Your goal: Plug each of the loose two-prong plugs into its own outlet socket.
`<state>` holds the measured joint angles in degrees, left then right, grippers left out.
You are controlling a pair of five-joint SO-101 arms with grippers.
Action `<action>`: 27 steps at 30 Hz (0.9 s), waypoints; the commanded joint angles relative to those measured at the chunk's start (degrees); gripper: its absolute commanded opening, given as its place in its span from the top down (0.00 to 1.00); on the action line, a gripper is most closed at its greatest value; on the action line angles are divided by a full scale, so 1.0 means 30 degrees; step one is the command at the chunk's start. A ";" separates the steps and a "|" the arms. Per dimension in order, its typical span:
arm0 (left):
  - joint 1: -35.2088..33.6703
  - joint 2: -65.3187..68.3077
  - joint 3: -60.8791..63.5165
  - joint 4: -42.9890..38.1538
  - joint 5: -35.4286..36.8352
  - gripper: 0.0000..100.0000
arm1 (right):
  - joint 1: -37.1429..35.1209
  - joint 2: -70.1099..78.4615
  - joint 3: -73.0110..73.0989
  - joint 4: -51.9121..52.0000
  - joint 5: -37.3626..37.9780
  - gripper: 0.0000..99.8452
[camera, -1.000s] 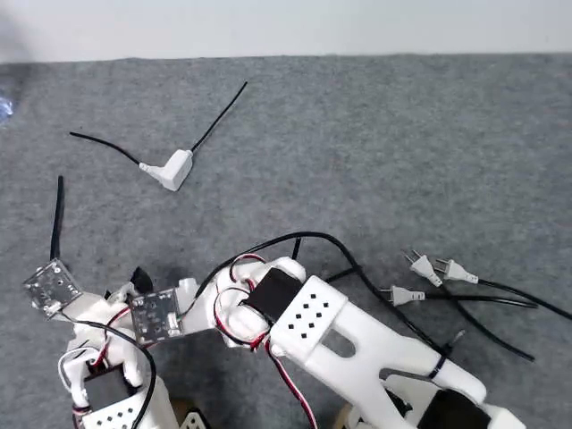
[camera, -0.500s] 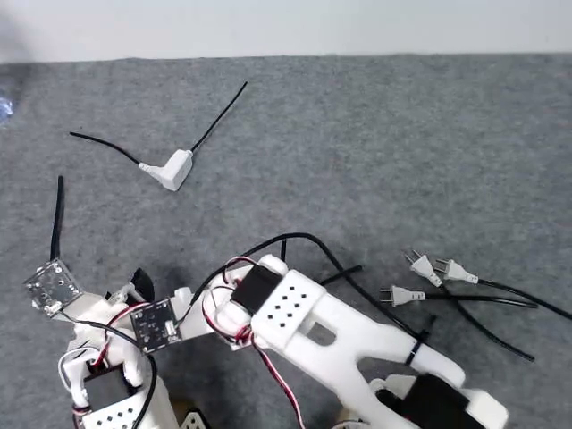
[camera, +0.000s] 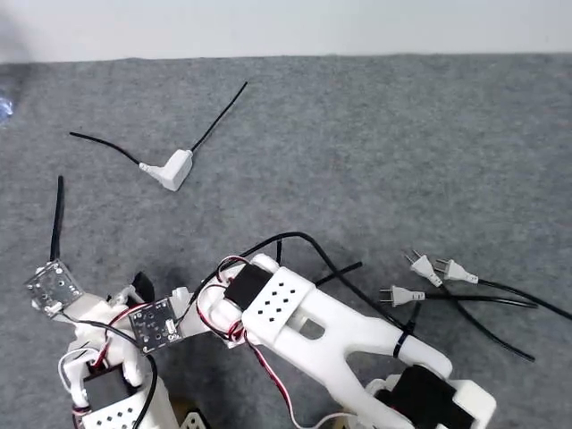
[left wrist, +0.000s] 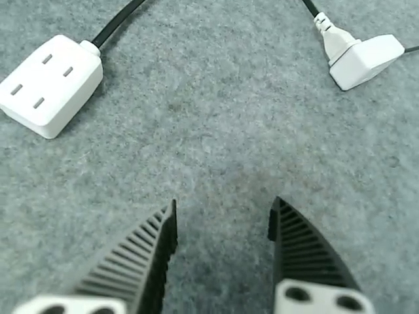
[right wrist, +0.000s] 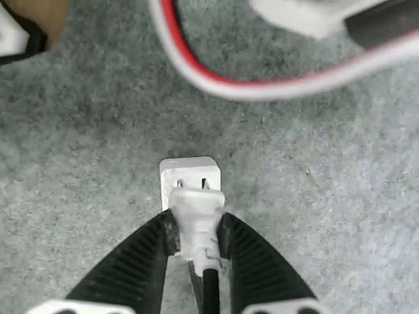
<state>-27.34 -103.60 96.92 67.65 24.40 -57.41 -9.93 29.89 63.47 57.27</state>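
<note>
**High view.** Grey carpet [camera: 375,143] covered the table. A wedge-shaped socket [camera: 170,168] lay toward the far left, with thin black leads running off it. We counted three loose plugs [camera: 450,269] close together near the right edge, prongs pointing left. Their black cords [camera: 500,299] trailed off to the right. A white arm [camera: 313,313] stretched from the lower right corner toward the lower left, ending beside a second arm's base.

**Left wrist view.** The left gripper [left wrist: 222,226] hung over bare carpet, jaws spread wide with nothing between them. Well beyond the fingertips lay an outlet block [left wrist: 49,85], slots facing up, off to one side. The wedge-shaped socket [left wrist: 366,60] lay off to the other side. Each had a black cord attached.

**Right wrist view.** The right gripper [right wrist: 196,230] was clamped on a two-prong plug [right wrist: 196,212], one finger on each side of its white body. The plug's black cord ran back between the fingers. The prongs met the face of a square socket [right wrist: 188,178] lying on the carpet. A short length of both prongs showed bare, so we noted the plug as not fully seated. Red and white wires [right wrist: 262,82] crossed the view beyond the socket.
</note>
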 commanded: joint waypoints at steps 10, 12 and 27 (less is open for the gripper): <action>0.0000 -0.0234 -0.0161 0.0059 -0.0117 0.78 | -0.0249 0.1158 -0.0469 -0.0103 0.0615 0.99; 0.0000 -0.0234 -0.0161 0.0059 -0.0117 0.78 | -0.0249 0.0835 -0.0469 -0.0073 0.0645 0.99; 0.0000 -0.0234 -0.0161 0.0059 -0.0117 0.78 | -0.0220 0.0073 -0.0469 0.1275 0.1758 0.99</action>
<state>-27.08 -103.60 96.92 67.82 24.22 -57.32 -8.88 29.54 66.37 61.32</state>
